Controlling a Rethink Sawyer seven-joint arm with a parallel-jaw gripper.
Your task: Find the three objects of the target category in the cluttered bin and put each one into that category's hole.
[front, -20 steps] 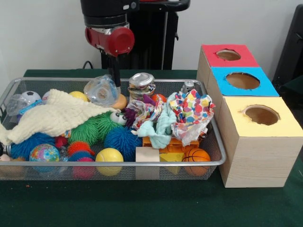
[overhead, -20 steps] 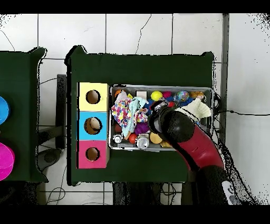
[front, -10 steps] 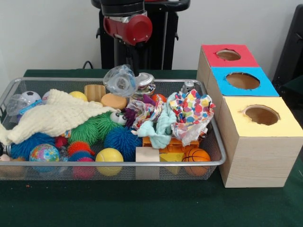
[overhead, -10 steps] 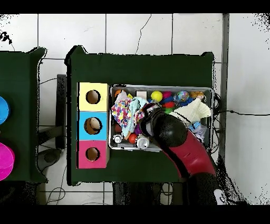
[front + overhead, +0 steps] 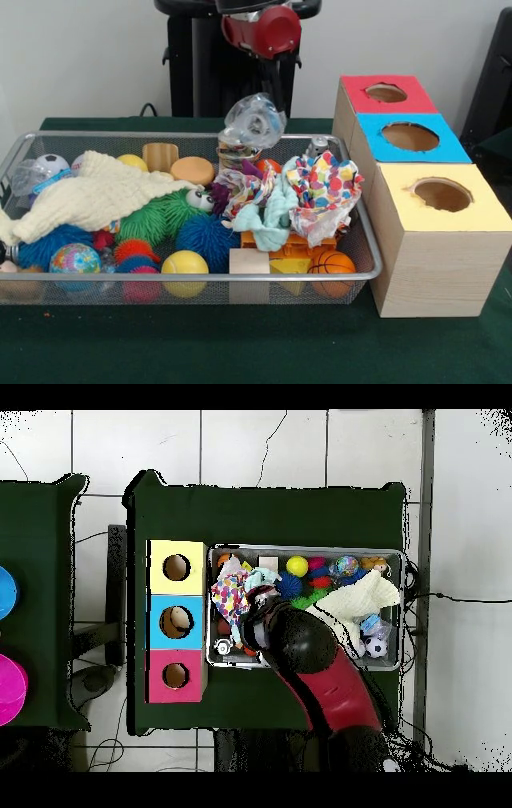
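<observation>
Front view, left side: wire mesh bin (image 5: 16, 152) is sitting on the green worktop (image 5: 240, 344), stuffed with clutter. A cream cloth (image 5: 88, 196) is draping over a green spiky toy (image 5: 156, 218) and a blue spiky ball (image 5: 206, 238); a globe ball (image 5: 74, 258) and a yellow ball (image 5: 185, 266) are lying at the near wall, and a small soccer ball (image 5: 50, 165) is sitting in the far left corner.

Middle: the gripper (image 5: 260, 96) is coming down from the red wrist with a clear crumpled plastic bottle (image 5: 254, 122) hanging under it, lifted above the bin and just over a metal can (image 5: 237, 148). The jaws are pinching the bottle near its top, though the contact itself is half hidden.

The bottle is looking light, thin-walled, springy and slick. It is likely denting under squeeze, so a grip across the firmer neck or a folded ridge seems safest.

Right: the confetti cloth (image 5: 324, 192) is heaped at the bin's end. Beyond it the three boxes are standing in a row, with the yellow hole (image 5: 442, 194) nearest, the blue hole (image 5: 410, 136) next and the red hole (image 5: 386, 93) farthest. The bottle is well short of all three.
</observation>
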